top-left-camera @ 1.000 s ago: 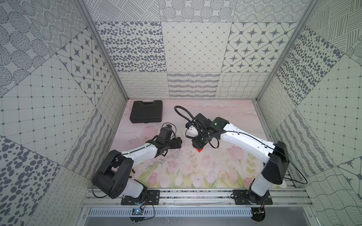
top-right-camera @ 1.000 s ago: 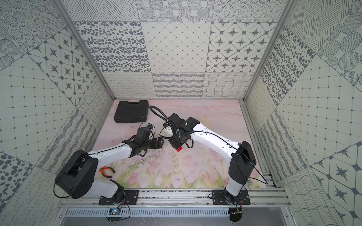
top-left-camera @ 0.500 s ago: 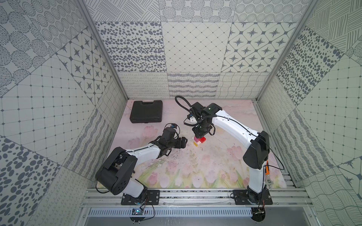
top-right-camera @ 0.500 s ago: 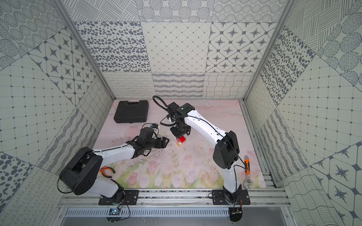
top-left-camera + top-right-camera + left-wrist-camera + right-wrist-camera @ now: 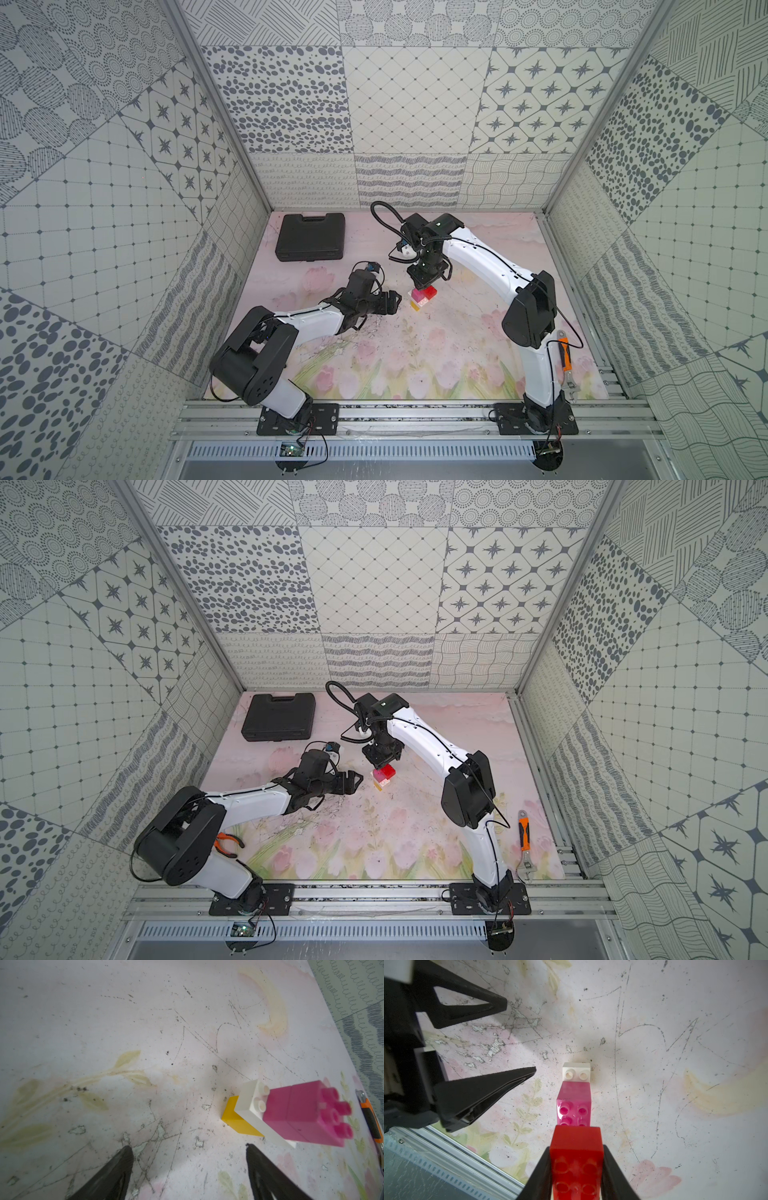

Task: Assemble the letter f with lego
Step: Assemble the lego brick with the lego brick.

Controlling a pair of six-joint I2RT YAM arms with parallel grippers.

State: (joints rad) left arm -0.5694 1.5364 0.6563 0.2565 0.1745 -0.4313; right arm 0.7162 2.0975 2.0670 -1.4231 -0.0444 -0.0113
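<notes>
A small lego stack [image 5: 419, 301] stands on the mat: a yellow square [image 5: 234, 1120] at the foot, a white rectangle [image 5: 248, 1103] on it, then two pink squares [image 5: 301, 1111] whose top studs are bare. My right gripper [image 5: 576, 1148] is shut on the red rectangle [image 5: 576, 1159] and holds it just above the pink top [image 5: 574, 1105]; in both top views the red brick [image 5: 385, 771] covers part of the stack. My left gripper [image 5: 188, 1147] is open and low over the mat, just left of the stack [image 5: 380, 782], with nothing between its fingers [image 5: 500, 1084].
A black case [image 5: 311, 242] lies at the back left of the mat. An orange-handled wrench [image 5: 564, 365] lies at the front right by the right arm's base. Orange-handled pliers [image 5: 226, 840] lie under the left arm.
My right gripper has carried the red brick a little toward the back, over the stack, its elbow swinging inward. My left gripper has slid right toward the stack and narrowed slightly.
</notes>
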